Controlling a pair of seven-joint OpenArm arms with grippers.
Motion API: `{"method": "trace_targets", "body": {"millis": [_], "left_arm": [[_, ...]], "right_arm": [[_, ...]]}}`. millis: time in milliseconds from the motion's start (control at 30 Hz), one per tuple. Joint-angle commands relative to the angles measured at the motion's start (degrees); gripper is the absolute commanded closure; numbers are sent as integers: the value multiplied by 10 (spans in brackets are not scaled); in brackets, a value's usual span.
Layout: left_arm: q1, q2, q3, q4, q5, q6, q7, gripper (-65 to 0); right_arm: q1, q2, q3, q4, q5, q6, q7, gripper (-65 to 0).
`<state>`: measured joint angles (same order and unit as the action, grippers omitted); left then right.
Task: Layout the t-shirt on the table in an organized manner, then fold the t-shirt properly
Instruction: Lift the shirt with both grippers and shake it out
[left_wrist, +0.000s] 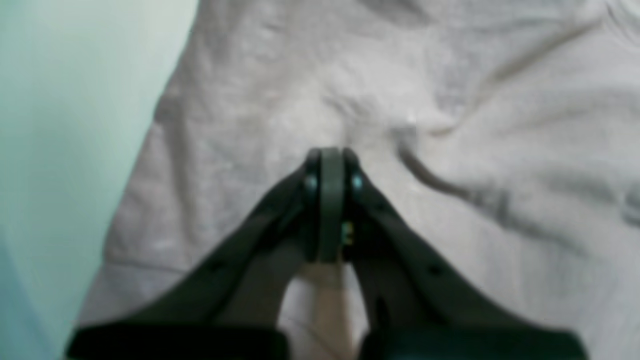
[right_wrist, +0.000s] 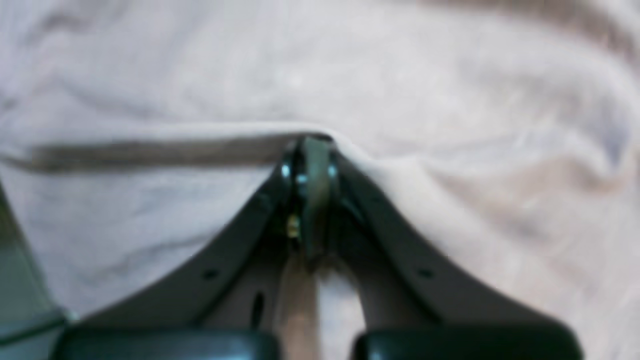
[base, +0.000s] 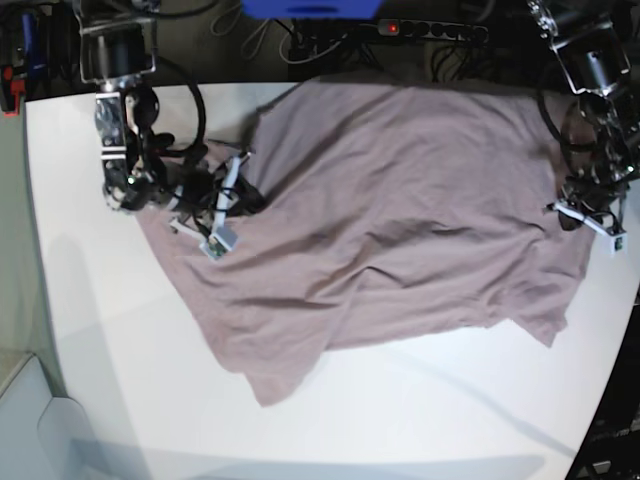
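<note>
**Fingers pinched on shirt at both sides, layout stage**

Fingers of the right gripper (right_wrist: 310, 150) are closed on a raised fold of the plain dusty mauve short-sleeved cotton t-shirt (base: 400, 210); left gripper (left_wrist: 330, 160) fingers are also closed, pinching cloth at the opposite side. Likely reason: grips on opposite edges so the arms can pull apart and flatten it.

Shirt lies crumpled and skewed on the large smooth white worktop (base: 420, 420), near corner trailing toward the near-left, creases across the middle. Cables and a power strip (base: 430, 30) sit beyond the far edge. Nothing else is on the surface.
</note>
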<state>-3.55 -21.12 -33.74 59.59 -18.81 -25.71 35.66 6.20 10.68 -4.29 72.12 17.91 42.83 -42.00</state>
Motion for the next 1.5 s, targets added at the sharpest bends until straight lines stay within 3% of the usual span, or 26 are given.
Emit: {"method": "trace_targets", "body": {"millis": [0, 200, 333, 433, 600, 767, 967, 1133, 1300, 1467], "left_arm": [[6, -6, 0, 1, 21, 5, 34, -1], [50, 17, 0, 35, 20, 5, 35, -1], [99, 45, 0, 128, 20, 5, 44, -1], [127, 75, 0, 222, 20, 5, 92, -1], [153, 117, 3, 369, 21, 5, 152, -1], [148, 119, 3, 426, 21, 5, 155, -1], [54, 92, 4, 335, 49, 5, 153, -2], [-34, 49, 2, 192, 50, 5, 151, -2], [-70, 24, 4, 101, 51, 5, 90, -1], [-70, 17, 5, 31, 51, 5, 55, -1]], "right_arm": [[17, 18, 2, -32, -76, -28, -54, 0], [147, 22, 2, -189, -83, -28, -33, 0], [207, 10, 3, -250, -140, -28, -12, 0], [233, -7, 4, -255, -188, -28, 1, 0], [244, -10, 6, -174, -199, -28, -42, 0], [167, -6, 6, 27, -199, -28, -118, 0], [26, -15, 5, 233, -198, -28, -187, 0], [-105, -67, -11, 336, -198, -28, -190, 0], [-179, -94, -64, 371, -198, -28, -189, 0], [-185, -91, -90, 332, -200, -28, -184, 0]]}}
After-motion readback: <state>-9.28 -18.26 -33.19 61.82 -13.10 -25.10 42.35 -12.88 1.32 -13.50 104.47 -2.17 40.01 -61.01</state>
